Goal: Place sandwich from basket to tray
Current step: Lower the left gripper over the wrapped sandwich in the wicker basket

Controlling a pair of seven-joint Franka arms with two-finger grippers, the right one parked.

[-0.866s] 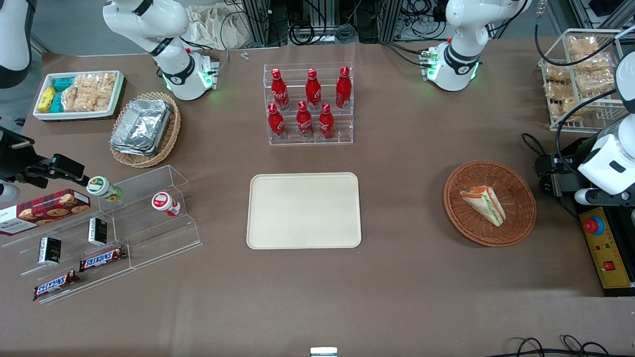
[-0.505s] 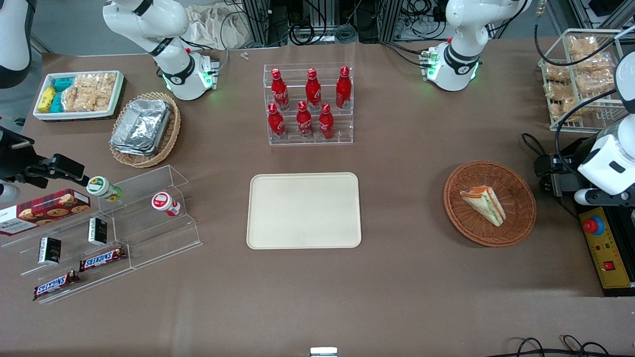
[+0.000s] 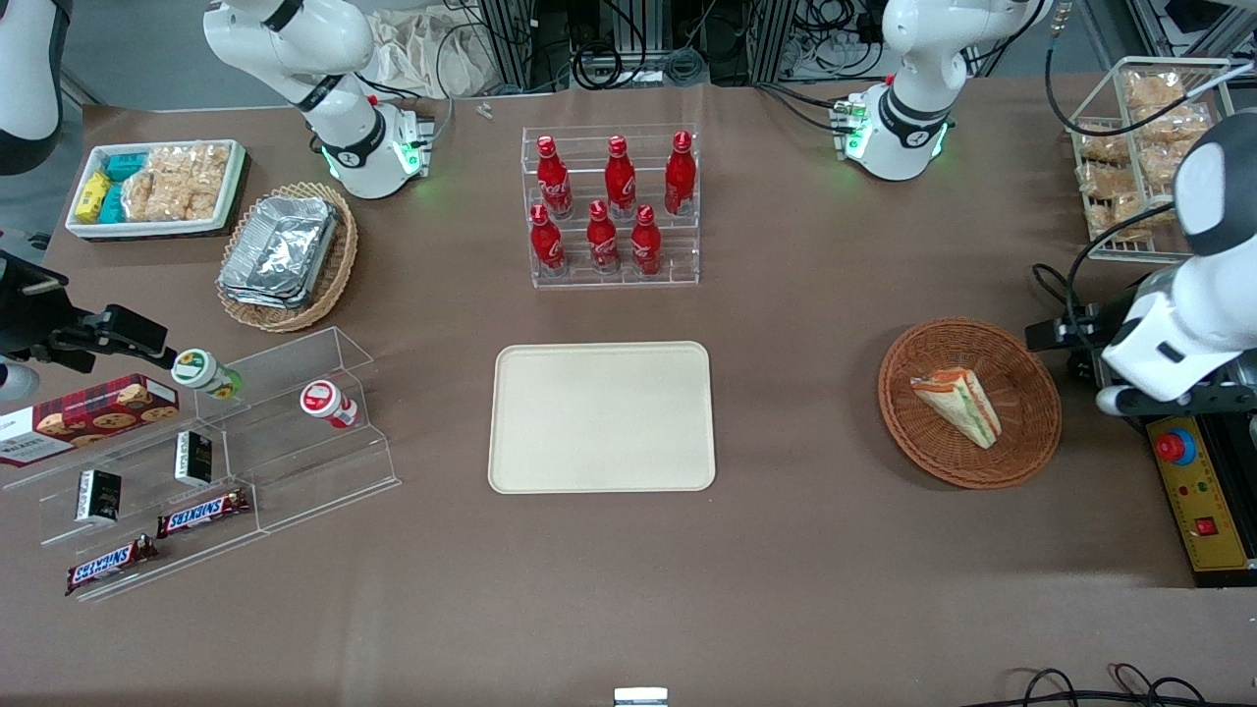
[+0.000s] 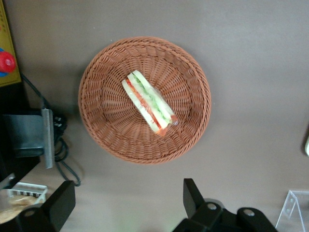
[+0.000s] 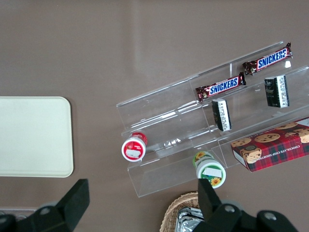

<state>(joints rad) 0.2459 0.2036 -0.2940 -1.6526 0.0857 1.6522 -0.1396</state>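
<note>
- The small triangular sandwich (image 3: pixel 957 405) (image 4: pixel 148 102) is a wedge of pale bread with orange-red and green filling stripes along its cut face, wrapped in clear film that glints at its narrow end.
- It lies flat in the middle of the round, shallow, reddish-brown woven wicker basket (image 3: pixel 1021 432) (image 4: pixel 106 130), touching only the weave.
- The basket sits on the brown table cover (image 3: pixel 805 570) toward the working arm's end, near that edge and beside the yellow control box with a red button (image 3: pixel 1200 491).
- The flat rectangular cream-beige tray (image 3: pixel 601 417) with rounded corners lies at the table's middle, well apart from the basket, with nothing on it.
- The left arm's gripper (image 4: pixel 123 205) hangs above the table just beside the basket's rim, its two dark fingers (image 4: pixel 60 205) spread wide and holding nothing.
- Compared with half a second ago, the left arm's white wrist has shifted toward the basket and leans over the table edge; sandwich, basket and tray have not moved.
</note>
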